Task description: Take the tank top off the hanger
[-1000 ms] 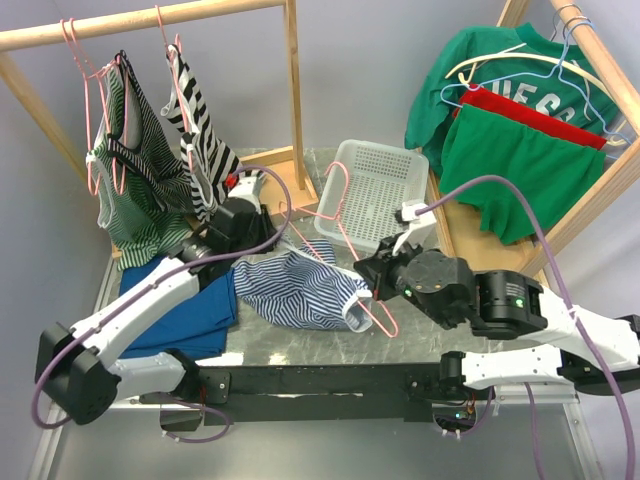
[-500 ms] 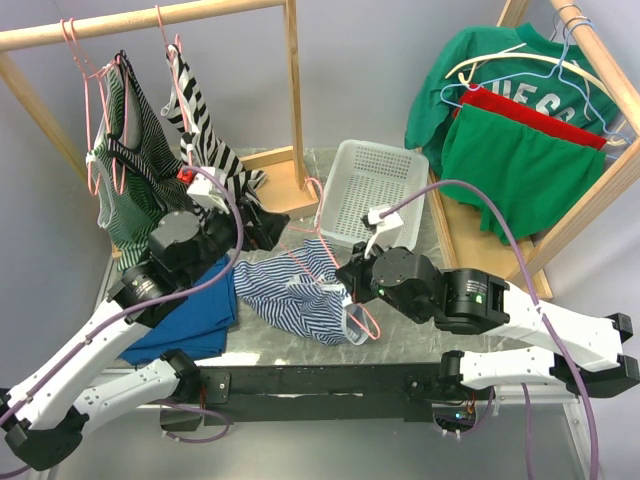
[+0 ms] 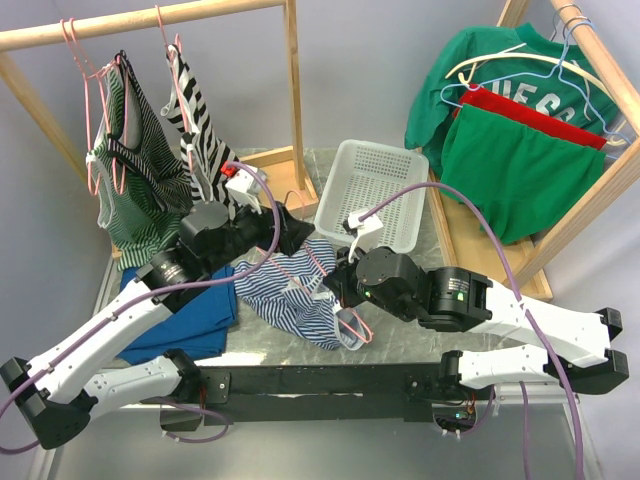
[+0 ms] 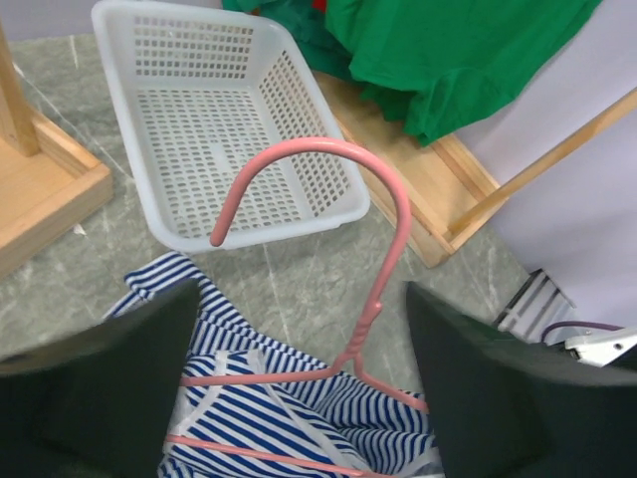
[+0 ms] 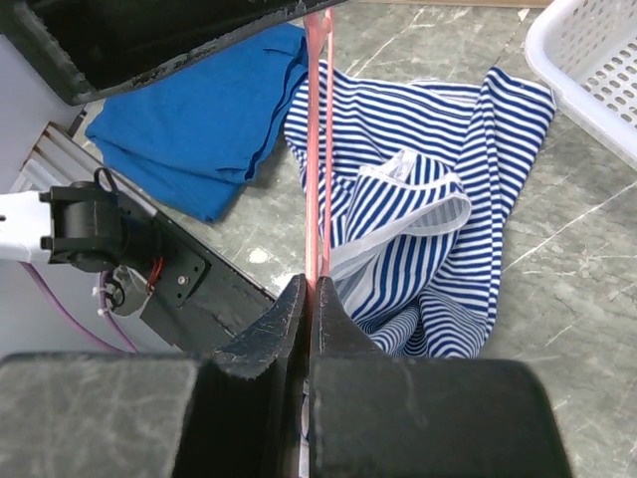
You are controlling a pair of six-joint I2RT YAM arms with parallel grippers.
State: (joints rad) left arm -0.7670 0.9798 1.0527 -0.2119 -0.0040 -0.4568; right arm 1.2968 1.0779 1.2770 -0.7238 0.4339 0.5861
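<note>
The blue-and-white striped tank top [image 3: 295, 300] lies crumpled on the table. The pink hanger [image 4: 390, 214] is held in the air above it, with the hook pointing toward the basket. The hanger's shoulder wires are well above the striped cloth [image 4: 299, 413]. My left gripper [image 4: 299, 398] is open high above the cloth, one finger on each side of the hanger's neck and touching nothing. My right gripper [image 5: 311, 289] is shut on a hanger wire [image 5: 317, 149] above the garment's near right side. In the top view the right gripper [image 3: 342, 292] sits at the tank top's right edge.
A white basket [image 3: 375, 190] stands just behind the tank top. A folded blue cloth [image 3: 195, 310] lies at the left. Striped garments [image 3: 140, 170] hang from the wooden rack at back left. Green shirts [image 3: 510, 150] hang on the rack at right.
My left gripper has opened and swung round over the hanger's neck. The right gripper has carried the hanger left and lower, and the tank top has bunched up.
</note>
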